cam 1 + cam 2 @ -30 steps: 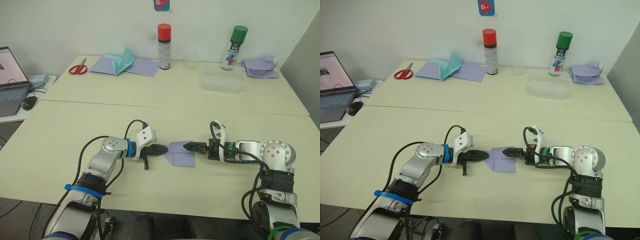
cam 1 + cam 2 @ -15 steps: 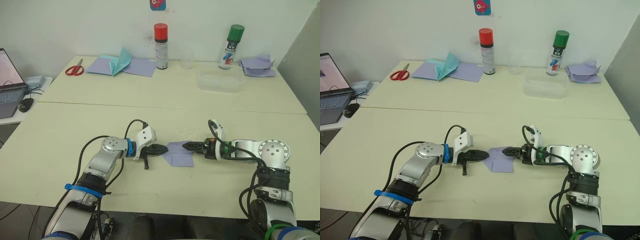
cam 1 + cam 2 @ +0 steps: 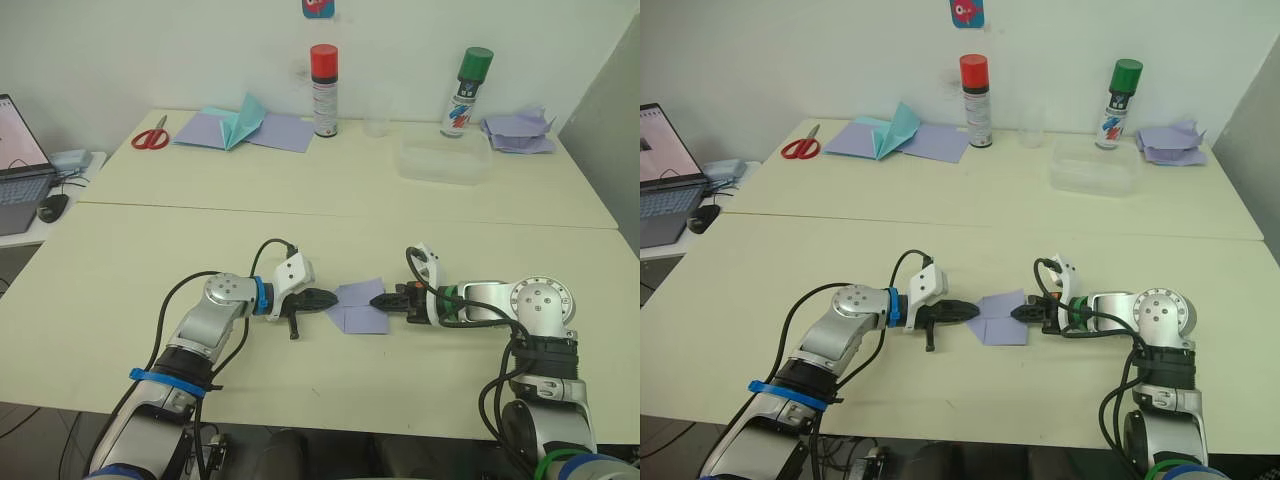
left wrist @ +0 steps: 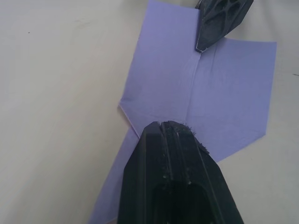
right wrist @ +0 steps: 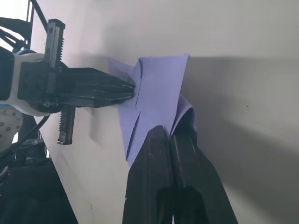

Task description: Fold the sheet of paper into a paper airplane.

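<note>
While both arms lie low over the near tabletop [image 3: 120, 260], the sheet of paper [image 3: 361, 306] sits flat-ish between them, lavender and already creased, with a center fold line running across it. Left pincer [image 3: 330, 298] comes at it from the robot's left, fingers pressed together, tip resting on the paper's near-left edge. From the left wrist view it looks closed on top of the sheet rather than gripping it, though I can't say for sure. Right pincer [image 3: 377, 300] comes from the opposite side, also closed, and in the right wrist view the paper's edge curls up beside its fingertips [image 5: 164, 135], so it seems to be pinching or lifting that flap.

On the far tabletop: red scissors [image 3: 153, 137], a pale-blue folded shape on bigger lavender sheets [image 3: 237, 125], a red-capped spray can [image 3: 323, 89], a small clear cup [image 3: 375, 123], a clear plastic tub [image 3: 444, 162], a green-capped spray can [image 3: 463, 91] and a messy pile of lavender papers [image 3: 518, 132]. Laptop [image 3: 18, 165] and mouse [image 3: 51, 208] sit on a side desk at far left.
</note>
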Available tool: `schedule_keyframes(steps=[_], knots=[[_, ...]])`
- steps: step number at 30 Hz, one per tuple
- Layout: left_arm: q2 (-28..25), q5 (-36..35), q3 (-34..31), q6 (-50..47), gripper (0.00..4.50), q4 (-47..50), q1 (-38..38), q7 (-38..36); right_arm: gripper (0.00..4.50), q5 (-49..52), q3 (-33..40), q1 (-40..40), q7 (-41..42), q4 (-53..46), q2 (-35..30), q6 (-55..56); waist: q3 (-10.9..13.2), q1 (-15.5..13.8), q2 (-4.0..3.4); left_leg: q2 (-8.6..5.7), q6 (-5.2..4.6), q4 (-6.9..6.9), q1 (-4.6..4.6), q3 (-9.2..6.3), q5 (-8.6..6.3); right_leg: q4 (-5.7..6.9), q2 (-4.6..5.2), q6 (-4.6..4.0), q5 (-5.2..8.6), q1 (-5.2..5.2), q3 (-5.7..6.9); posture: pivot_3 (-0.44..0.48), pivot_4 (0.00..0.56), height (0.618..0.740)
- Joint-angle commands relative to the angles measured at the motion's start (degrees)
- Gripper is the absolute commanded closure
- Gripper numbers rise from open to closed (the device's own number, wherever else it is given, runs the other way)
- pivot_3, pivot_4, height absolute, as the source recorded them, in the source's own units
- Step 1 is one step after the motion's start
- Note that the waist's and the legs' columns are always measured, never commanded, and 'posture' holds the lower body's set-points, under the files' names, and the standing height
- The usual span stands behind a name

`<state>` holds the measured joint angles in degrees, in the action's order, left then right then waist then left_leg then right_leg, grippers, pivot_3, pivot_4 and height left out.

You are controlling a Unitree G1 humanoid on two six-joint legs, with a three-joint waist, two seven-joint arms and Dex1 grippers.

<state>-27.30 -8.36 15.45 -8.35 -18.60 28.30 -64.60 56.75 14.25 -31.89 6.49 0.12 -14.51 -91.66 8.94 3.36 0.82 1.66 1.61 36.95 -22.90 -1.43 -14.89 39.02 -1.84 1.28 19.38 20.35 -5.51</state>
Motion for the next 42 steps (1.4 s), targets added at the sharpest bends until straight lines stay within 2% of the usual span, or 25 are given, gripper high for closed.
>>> schedule_keyframes(steps=[1,10,27,31,33,36,40,42], knots=[[-0.7,2.5,1.9,-1.9,4.50,-1.9,-1.7,-0.2,4.48,-0.5,-0.6,0.1,3.2,-3.0,-0.4,1.9,0.0,0.0,-0.01,0.00,0.00,0.00,0.00,0.00,0.00,0.00,0.00,0.00,0.00,0.00,0.00,0.000,0.150,0.740],[-0.6,0.2,-0.3,-3.0,4.50,-0.8,-1.2,-1.3,4.48,-1.9,-1.5,0.5,7.8,-3.8,-0.7,3.5,0.1,0.0,0.00,0.03,0.00,-0.02,-0.03,0.03,0.00,0.00,0.00,0.01,0.00,0.08,0.01,0.000,0.150,0.740],[0.1,-0.3,-1.4,-0.5,4.50,-1.1,-1.0,-1.4,4.48,-5.9,-1.5,0.5,9.1,-3.2,0.2,3.9,0.1,0.0,0.00,0.05,0.00,-0.05,-0.04,0.06,0.00,0.00,0.00,0.00,0.00,0.14,0.01,0.000,0.150,0.740],[0.1,-3.7,-3.7,-3.6,3.48,0.9,-0.5,-2.1,4.50,-6.3,-1.5,0.4,9.5,-3.3,0.4,3.8,0.2,0.0,-0.02,0.06,0.00,-0.05,-0.08,0.07,0.00,0.00,0.00,0.00,0.00,0.18,0.01,0.000,0.150,0.740],[-0.4,-5.3,-4.9,-5.6,2.83,2.6,-0.3,-2.3,4.50,-6.4,-1.5,0.4,9.6,-3.2,0.4,3.9,0.2,0.0,-0.02,0.06,0.00,-0.05,-0.11,0.07,0.00,0.00,0.00,0.00,0.00,0.21,0.02,0.000,0.150,0.740],[-2.9,-7.1,-6.6,-8.0,1.90,6.0,-0.5,-3.0,4.50,-6.6,-1.4,0.5,9.4,-3.2,0.8,4.2,0.3,0.1,0.02,0.07,0.00,-0.05,-0.18,0.07,0.00,0.02,0.00,0.00,0.00,0.31,0.02,0.000,0.150,0.740],[-7.7,-10.2,-9.2,-11.7,0.58,12.8,-3.2,-4.9,4.50,-6.5,-1.2,0.4,9.8,-3.2,1.1,4.7,0.3,0.1,0.02,0.02,0.08,0.08,-1.05,0.11,0.05,0.72,0.04,-0.03,-0.03,1.44,0.01,0.000,0.150,0.740],[-9.9,-11.2,-10.3,-12.7,0.02,15.7,-4.6,-5.5,4.50,-6.4,-1.1,0.2,10.2,-3.0,1.0,5.1,0.3,-0.1,0.02,-0.03,0.09,0.09,-1.01,0.10,0.05,1.01,0.11,-0.03,-0.04,1.50,0.01,0.000,0.150,0.740]])
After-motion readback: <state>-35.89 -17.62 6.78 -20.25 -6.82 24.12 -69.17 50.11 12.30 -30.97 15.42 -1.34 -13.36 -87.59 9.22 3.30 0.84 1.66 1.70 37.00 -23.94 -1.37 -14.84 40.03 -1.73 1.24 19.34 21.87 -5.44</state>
